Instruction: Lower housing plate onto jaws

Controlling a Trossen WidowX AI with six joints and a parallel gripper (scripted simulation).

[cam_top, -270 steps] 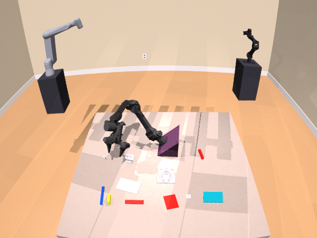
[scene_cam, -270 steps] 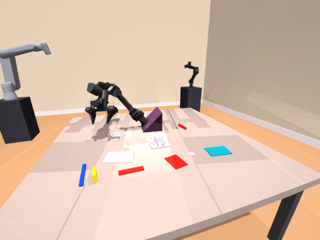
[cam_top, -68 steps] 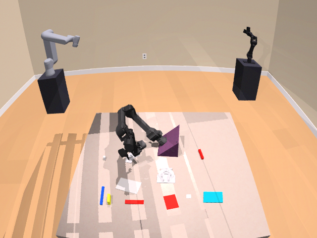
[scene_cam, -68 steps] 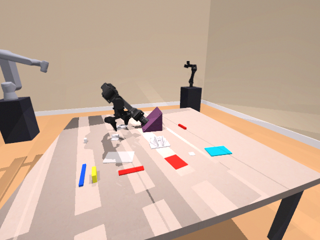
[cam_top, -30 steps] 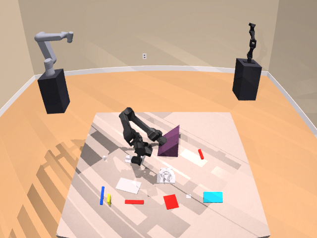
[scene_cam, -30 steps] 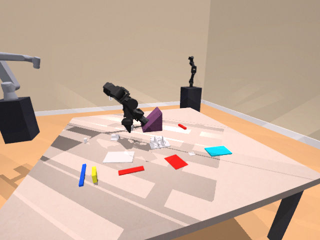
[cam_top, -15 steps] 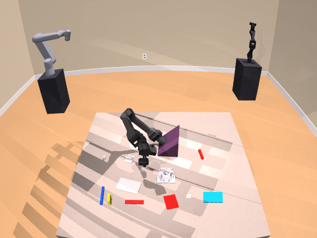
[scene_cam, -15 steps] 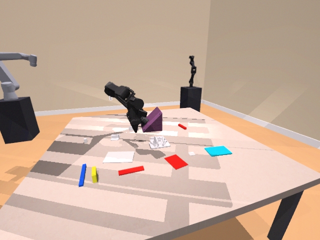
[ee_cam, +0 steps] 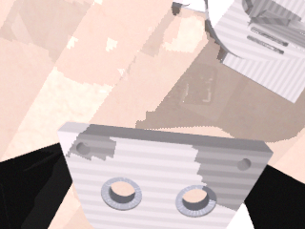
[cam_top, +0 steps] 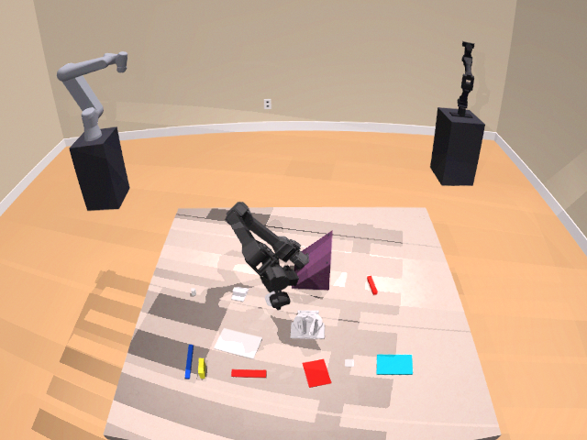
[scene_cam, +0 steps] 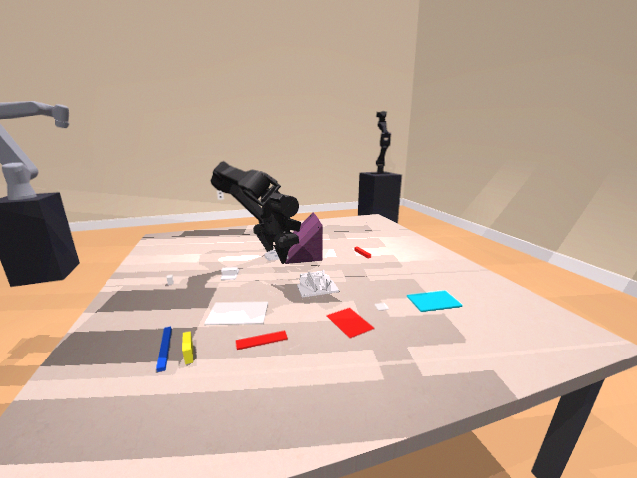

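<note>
The housing plate [ee_cam: 159, 164] is light grey with two large ringed holes and two small corner holes. My gripper [cam_top: 278, 300] [scene_cam: 280, 251] [ee_cam: 160, 156] is shut on it, one black finger at each side edge. The plate is in the air, and only a bit of it shows beside the fingers in the top and exterior views. The white jaw assembly [cam_top: 306, 326] [scene_cam: 317, 284] [ee_cam: 259, 40] stands on its square base on the table, to the right of and nearer the front than my gripper in the top view. The plate is apart from it. The jaw stubs cannot be made out clearly.
A purple wedge [cam_top: 316, 273] [scene_cam: 310, 245] stands just behind the jaw assembly. A small white bracket [cam_top: 239, 293] [scene_cam: 229, 273] and a flat white plate [cam_top: 238, 343] [scene_cam: 237, 313] lie to the left. A red tile [cam_top: 316, 373] [scene_cam: 350, 322] and a cyan tile [cam_top: 394, 364] [scene_cam: 434, 301] lie toward the front.
</note>
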